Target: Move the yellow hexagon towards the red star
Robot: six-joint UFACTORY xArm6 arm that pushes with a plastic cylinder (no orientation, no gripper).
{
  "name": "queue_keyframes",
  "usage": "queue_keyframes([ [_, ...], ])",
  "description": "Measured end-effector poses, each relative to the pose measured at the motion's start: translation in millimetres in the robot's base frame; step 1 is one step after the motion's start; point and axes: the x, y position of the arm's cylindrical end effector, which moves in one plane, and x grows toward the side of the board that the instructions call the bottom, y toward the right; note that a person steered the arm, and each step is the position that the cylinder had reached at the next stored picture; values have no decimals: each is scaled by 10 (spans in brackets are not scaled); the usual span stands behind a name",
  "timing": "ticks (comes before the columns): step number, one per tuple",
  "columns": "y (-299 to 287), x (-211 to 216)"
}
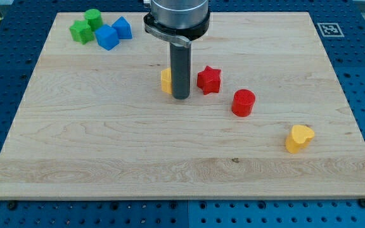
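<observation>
The yellow hexagon lies near the board's middle, mostly hidden behind my rod; only its left part shows. My tip rests on the board right against the hexagon's near side, in front of it. The red star lies a short way to the view's right of the rod, apart from it.
A red cylinder lies right of and below the star. A yellow heart-shaped block lies at the lower right. Two green blocks and two blue blocks cluster at the top left. The wooden board sits on a blue perforated table.
</observation>
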Motion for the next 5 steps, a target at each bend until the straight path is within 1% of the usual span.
queue_keyframes([
  [2,-107,94],
  [4,-951,85],
  [5,-890,-10],
])
